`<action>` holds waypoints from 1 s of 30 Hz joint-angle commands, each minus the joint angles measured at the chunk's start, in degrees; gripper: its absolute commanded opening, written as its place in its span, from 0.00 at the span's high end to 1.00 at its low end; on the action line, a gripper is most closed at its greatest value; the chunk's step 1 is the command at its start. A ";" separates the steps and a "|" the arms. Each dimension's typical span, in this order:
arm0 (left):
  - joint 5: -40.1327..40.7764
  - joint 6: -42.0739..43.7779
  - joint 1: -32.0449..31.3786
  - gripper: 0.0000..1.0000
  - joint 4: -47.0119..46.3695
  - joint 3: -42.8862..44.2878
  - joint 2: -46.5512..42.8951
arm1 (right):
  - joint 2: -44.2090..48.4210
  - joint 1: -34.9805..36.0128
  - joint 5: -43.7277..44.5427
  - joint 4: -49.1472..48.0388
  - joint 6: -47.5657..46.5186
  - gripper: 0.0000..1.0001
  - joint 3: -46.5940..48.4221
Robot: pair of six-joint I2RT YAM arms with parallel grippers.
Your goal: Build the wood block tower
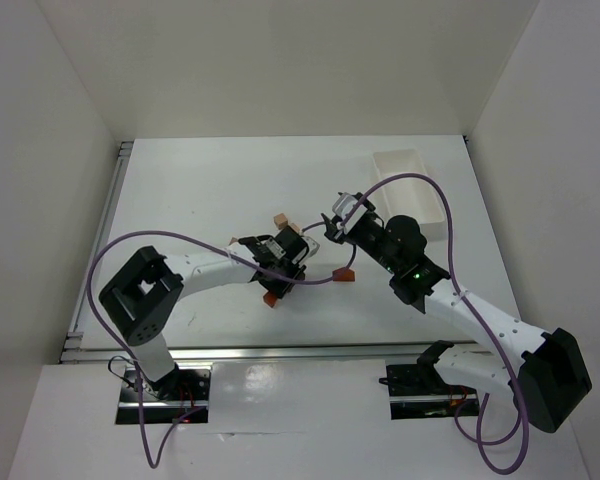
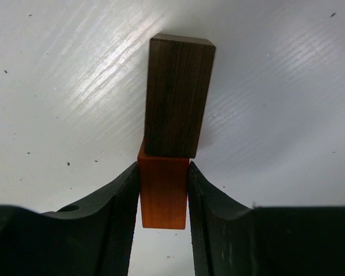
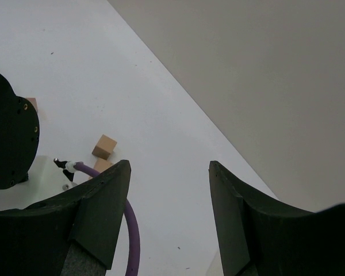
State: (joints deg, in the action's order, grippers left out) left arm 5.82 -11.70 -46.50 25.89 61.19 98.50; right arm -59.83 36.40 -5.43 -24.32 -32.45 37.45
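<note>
left gripper (image 2: 164,170): pressed tight on an orange-red block (image 2: 163,195), one finger flat on each side
dark brown block (image 2: 178,95): long piece, its near end touching the far end of the orange-red block and overlapping it slightly; can't tell if it is stacked or only butted up
right gripper (image 3: 169,167): fingers spread, nothing between them, held up off the table (image 1: 200,190)
tan cubes (image 3: 104,146): two, just beside each other on the table, near the left wrist
orange-red piece (image 1: 346,273): loose on the table between the two arms
tray (image 1: 416,190): white, far right of the table, apart from the blocks
cable (image 1: 180,238): purple, looping over both arms
</note>
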 commanded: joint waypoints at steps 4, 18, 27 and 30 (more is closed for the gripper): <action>-3.80 0.72 -0.87 1.00 -0.23 -1.25 0.03 | 0.24 0.34 -0.63 0.32 -0.95 0.35 0.08; 0.15 -2.09 -0.87 0.66 1.00 2.09 4.60 | 0.24 0.34 -1.16 1.38 -0.95 0.35 0.08; 1.90 -3.85 -0.87 0.01 2.85 1.48 0.30 | 0.24 0.34 -1.69 2.43 -0.95 0.32 0.08; 2.44 -4.91 -0.87 0.01 4.25 1.48 -2.60 | 0.77 0.34 -2.22 2.43 -0.95 0.30 0.08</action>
State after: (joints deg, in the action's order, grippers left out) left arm 7.27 -15.03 -47.09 28.64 62.57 100.22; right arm -59.83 36.40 -6.94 -21.67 -33.08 37.43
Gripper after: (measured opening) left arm 0.992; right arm 0.694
